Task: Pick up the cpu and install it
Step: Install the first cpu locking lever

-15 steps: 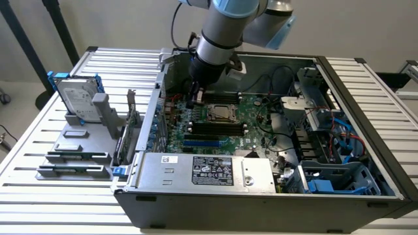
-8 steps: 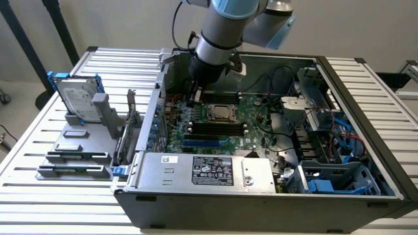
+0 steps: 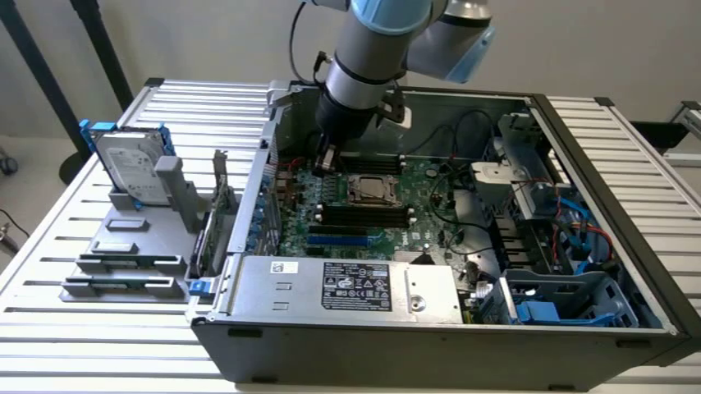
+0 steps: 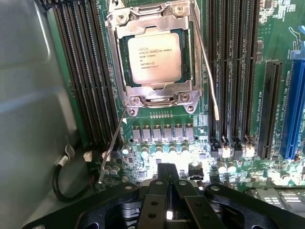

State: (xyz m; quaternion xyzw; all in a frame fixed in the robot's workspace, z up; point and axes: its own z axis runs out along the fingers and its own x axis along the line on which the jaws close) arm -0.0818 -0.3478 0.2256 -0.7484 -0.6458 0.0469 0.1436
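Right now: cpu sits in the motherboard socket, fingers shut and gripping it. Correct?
Not quite. The cpu does sit in the motherboard socket, and the fingers are shut, but they grip nothing. The wrist view shows them closed and apart from the cpu, with a row of capacitors between.

The arm (image 3: 367, 49) is a silver-grey tube with pale blue joint caps (image 3: 471, 51); a black cable (image 3: 294, 37) loops beside it; the gripper (image 4: 167, 188) is black, its flat links (image 4: 200, 210) studded with round screws (image 4: 158, 182).
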